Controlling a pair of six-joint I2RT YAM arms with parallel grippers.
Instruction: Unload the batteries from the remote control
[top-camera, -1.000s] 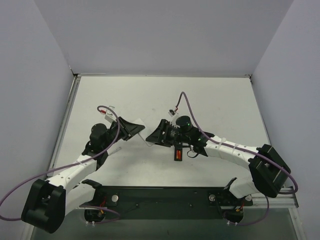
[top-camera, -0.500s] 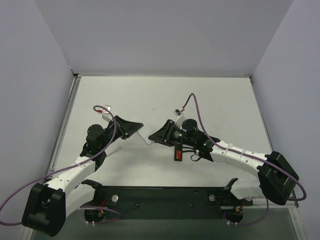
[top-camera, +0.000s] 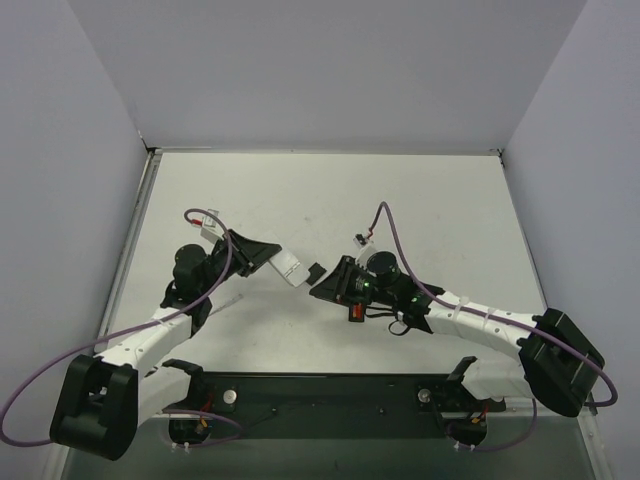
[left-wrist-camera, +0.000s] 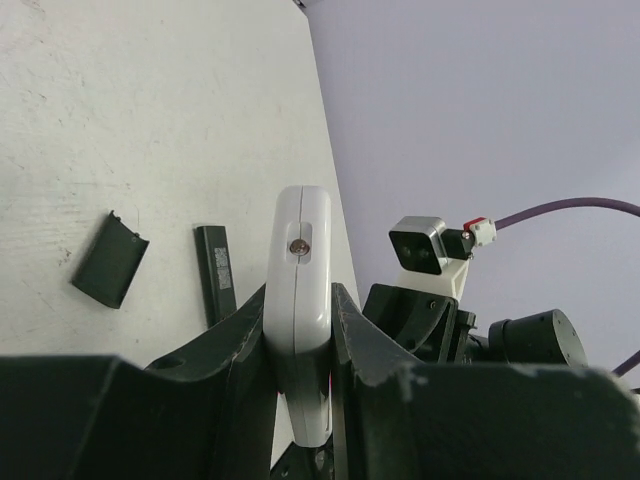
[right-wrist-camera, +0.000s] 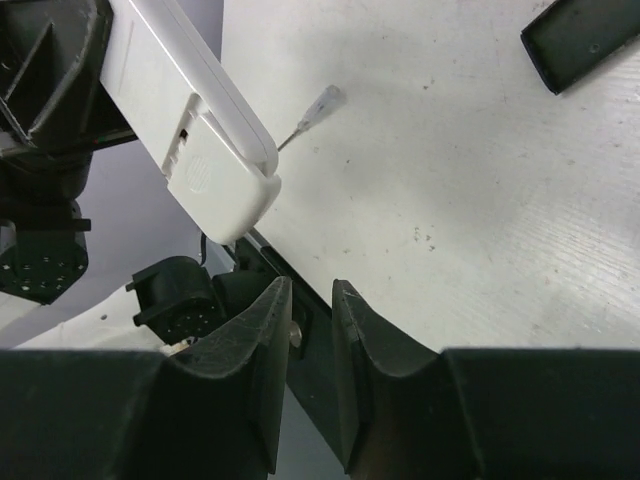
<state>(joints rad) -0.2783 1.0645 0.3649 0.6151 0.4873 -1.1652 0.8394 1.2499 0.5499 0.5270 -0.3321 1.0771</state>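
The left claw (left-wrist-camera: 300, 305) is clenched on a short white remote (left-wrist-camera: 298, 250), holding it broad side up above the surface (top-camera: 420, 200) with its free end sticking out towards the other arm. The right claw (right-wrist-camera: 310, 300) hangs just beside that end, its jaws pinched nearly together with nothing between them. A black box lies flat on the surface, partly under the right wrist, with something red showing in its recess. A small black cover piece (left-wrist-camera: 110, 260) lies loose nearby, between the two claws.
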